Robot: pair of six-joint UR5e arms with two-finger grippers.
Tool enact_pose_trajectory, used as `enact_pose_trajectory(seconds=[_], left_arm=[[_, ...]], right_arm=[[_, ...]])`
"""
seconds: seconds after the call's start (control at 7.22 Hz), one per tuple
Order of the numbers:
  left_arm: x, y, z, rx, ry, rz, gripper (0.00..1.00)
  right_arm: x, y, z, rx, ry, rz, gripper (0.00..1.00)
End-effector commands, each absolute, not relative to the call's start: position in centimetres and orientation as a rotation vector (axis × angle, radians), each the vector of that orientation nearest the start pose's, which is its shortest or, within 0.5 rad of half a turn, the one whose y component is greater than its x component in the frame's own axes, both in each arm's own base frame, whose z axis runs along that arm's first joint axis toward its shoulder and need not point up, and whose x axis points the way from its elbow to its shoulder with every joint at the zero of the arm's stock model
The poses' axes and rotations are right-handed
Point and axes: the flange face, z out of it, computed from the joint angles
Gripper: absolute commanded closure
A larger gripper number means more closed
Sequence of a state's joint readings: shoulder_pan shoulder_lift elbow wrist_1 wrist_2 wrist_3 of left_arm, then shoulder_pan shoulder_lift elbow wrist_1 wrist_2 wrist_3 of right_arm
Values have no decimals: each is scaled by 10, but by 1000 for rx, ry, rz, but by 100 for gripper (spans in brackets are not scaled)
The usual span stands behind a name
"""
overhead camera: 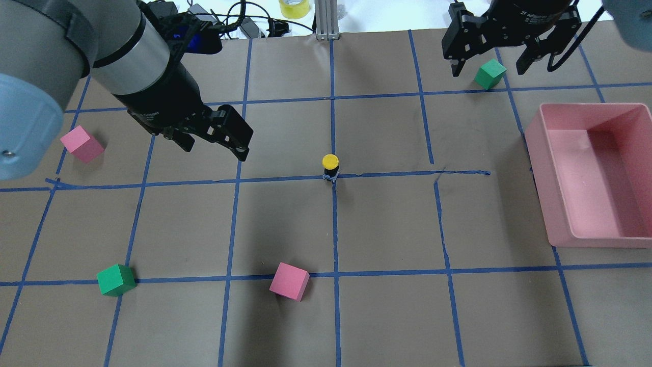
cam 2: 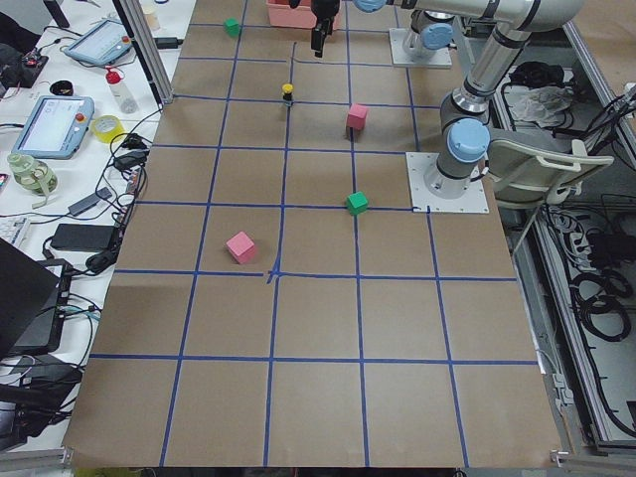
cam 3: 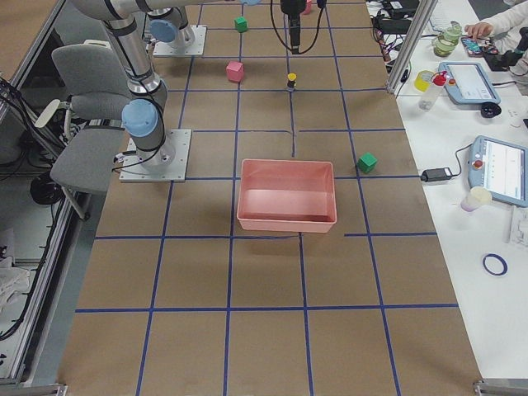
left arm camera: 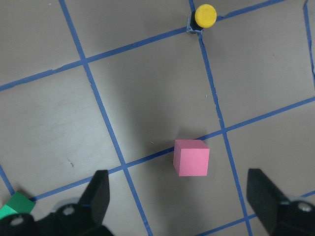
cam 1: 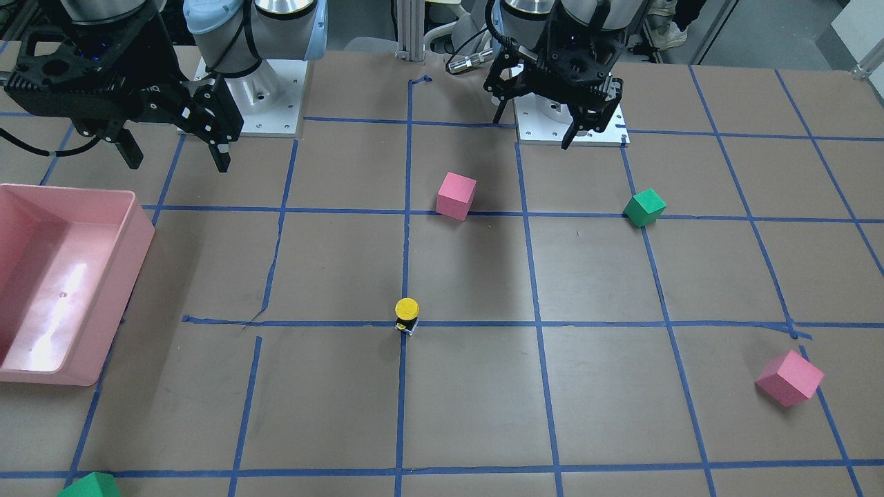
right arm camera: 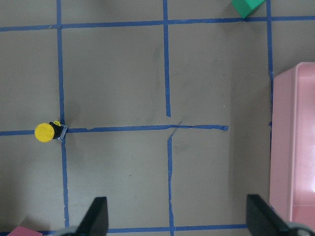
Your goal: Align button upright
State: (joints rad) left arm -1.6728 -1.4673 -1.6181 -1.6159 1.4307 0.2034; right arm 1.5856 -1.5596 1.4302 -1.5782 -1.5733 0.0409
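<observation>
The button (cam 1: 407,315) stands upright on the tape crossing near the table's middle, yellow cap on top, black body and whitish base below; it also shows in the overhead view (overhead camera: 330,167). My left gripper (overhead camera: 216,148) is open and empty, raised above the table, well to the button's left. Its wrist view shows the button (left arm camera: 204,17) at the top and both fingers (left arm camera: 96,196) spread wide. My right gripper (overhead camera: 488,69) is open and empty, high over the far right. Its wrist view shows the button (right arm camera: 48,132) at the left.
A pink bin (overhead camera: 540,153) sits at the right edge. Pink cubes (overhead camera: 81,144) (overhead camera: 289,281) and green cubes (overhead camera: 115,279) (overhead camera: 490,73) lie scattered around. Blue tape lines grid the brown table.
</observation>
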Motion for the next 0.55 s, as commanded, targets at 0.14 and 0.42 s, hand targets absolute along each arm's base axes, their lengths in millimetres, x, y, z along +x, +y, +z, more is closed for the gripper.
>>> enact_pose_trajectory(seconds=[0.14, 0.42], left_arm=[[-192, -431, 510, 490, 3243, -31, 0], [-189, -432, 513, 398, 3232, -34, 0]], right_arm=[[140, -498, 556, 49, 3119, -203, 0], [148, -496, 562, 36, 3037, -213, 0]])
